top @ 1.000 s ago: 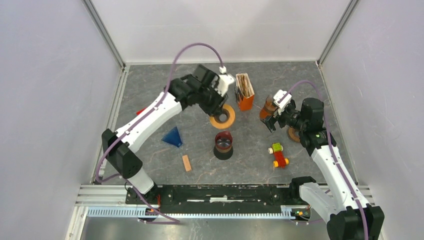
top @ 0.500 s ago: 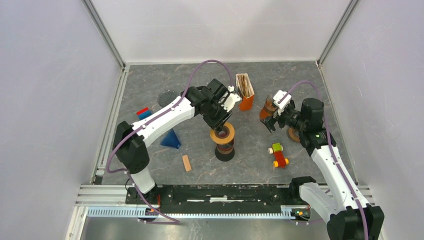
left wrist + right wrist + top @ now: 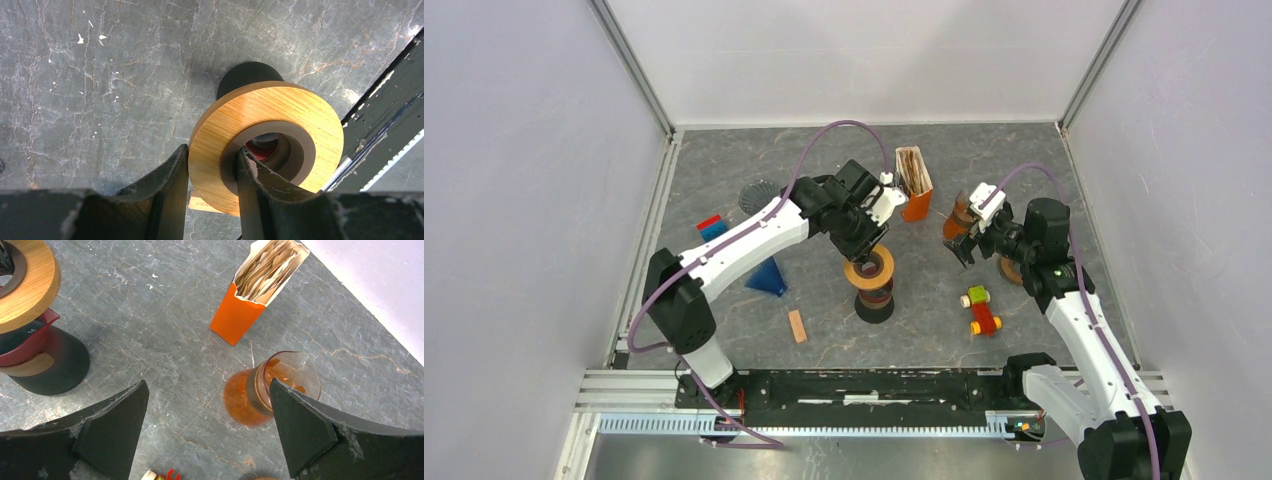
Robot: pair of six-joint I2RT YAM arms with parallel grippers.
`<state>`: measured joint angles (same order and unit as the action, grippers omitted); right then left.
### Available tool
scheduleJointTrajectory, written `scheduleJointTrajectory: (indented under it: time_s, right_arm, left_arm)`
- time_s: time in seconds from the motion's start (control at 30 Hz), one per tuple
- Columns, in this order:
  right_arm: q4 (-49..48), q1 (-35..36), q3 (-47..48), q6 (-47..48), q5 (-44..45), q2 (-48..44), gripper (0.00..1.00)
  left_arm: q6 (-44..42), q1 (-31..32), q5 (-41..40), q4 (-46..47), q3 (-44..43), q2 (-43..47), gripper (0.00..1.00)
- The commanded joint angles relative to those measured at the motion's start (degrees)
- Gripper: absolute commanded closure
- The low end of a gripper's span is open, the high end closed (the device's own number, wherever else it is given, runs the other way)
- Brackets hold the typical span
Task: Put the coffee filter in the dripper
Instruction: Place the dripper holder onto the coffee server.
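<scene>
The desk [image 3: 1014, 150] carries everything between the two arms. The tallest stack is near its middle: a black base [image 3: 57, 367] with a dark red server [image 3: 25, 347] on top.

The left gripper [image 3: 210, 162] holds the wooden ring [image 3: 280, 110] right over that server. It is clamped on the ring's band, with one finger through the hole and the other on the outer edge. That hold keeps the hole free over the server's mouth, so the ring looks meant to sit there as a collar (whether it already rests on the rim I cannot tell).

The orange box [image 3: 235, 315] stands upright at the far side of the desk, probably so the coffee filters [image 3: 267, 262] fanned in its open top can be plucked from above. Near it sits the amber glass dripper [image 3: 245, 397], mouth up.

The right gripper [image 3: 207, 385] hangs above the desk with its jaws spread wide, holding nothing. The dripper is just under its right finger and apart from it.

The filters are all in the box, and none is in the dripper. From the right gripper they lie ahead and slightly to the right, near but not touching. From the left gripper the box is just beside the wrist (that gripper is busy with the ring). By my reckoning the filter pick is not yet begun.
</scene>
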<state>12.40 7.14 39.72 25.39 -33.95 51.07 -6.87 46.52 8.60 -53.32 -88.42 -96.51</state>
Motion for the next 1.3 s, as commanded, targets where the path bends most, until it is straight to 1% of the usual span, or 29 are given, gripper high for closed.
scheduleJointTrajectory:
  time_s: [0.0,0.3,0.43,0.53,0.93,1.1,1.17,1.27]
  right_arm:
    - [-2.6,0.0,-0.3,0.1,-0.6,-0.7,0.02]
    - [-2.9,-0.3,-0.7,-0.1,-1.1,-0.8,0.02]
    - [-2.8,-0.4,-0.9,-0.1,-1.3,-1.0,0.02]
    - [-3.0,-0.4,-1.1,-0.2,-1.4,-1.2,0.02]
    - [-3.0,-0.4,-1.3,-0.2,-1.7,-1.4,0.02]
    - [-3.2,-0.4,-1.3,-0.3,-1.7,-1.4,0.02]
    - [-3.2,-0.4,-1.3,-0.3,-1.7,-1.2,0.02]
    - [-3.2,-0.4,-1.2,-0.3,-1.8,-1.2,0.02]
  left_arm:
    - [0.7,1.4,0.3,2.1,0.9,3.4,0.81]
    - [-0.1,3.6,-1.1,2.4,1.0,1.5,0.79]
    - [-0.8,4.1,-2.6,2.4,1.1,0.1,0.76]
    - [-0.8,4.2,-2.8,2.5,0.9,-0.8,0.71]
    - [-1.5,5.0,-3.1,2.4,0.2,-2.3,0.61]
    - [-1.9,5.1,-3.3,1.8,-0.3,-1.7,0.52]
    - [-1.9,5.1,-3.5,1.8,-0.5,-1.2,0.46]
    - [-1.9,5.1,-3.5,1.3,-1.0,-0.6,0.41]
